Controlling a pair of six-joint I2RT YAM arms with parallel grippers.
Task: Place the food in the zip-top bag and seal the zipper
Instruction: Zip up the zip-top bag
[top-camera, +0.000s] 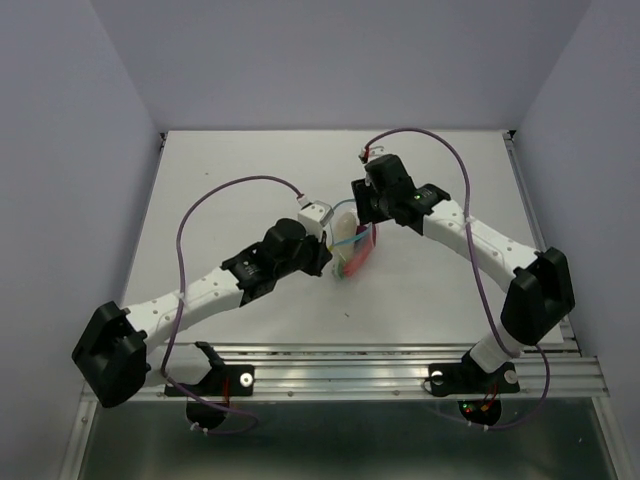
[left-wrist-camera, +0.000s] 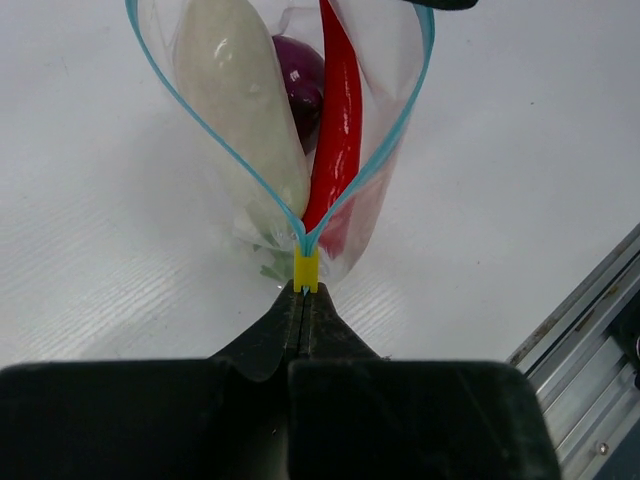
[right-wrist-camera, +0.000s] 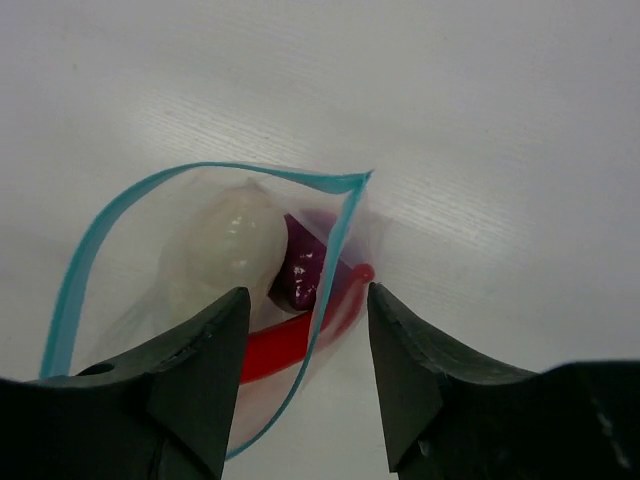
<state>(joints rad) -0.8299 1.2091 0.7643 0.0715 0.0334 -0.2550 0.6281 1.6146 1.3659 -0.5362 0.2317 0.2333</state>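
The clear zip-top bag lies mid-table between both arms. Its mouth gapes open, and the light-blue zipper spreads in a loop. Inside lie the white radish, the purple-red onion and the red chili. My left gripper is shut on a small yellow tab at the zipper's closed end. My right gripper is open above the bag's far end. Its jaws straddle one side of the zipper, with the radish, onion and chili below.
The white table is walled at the back and on both sides. A metal rail runs along the near edge and shows at the lower right of the left wrist view. Purple cables loop over both arms.
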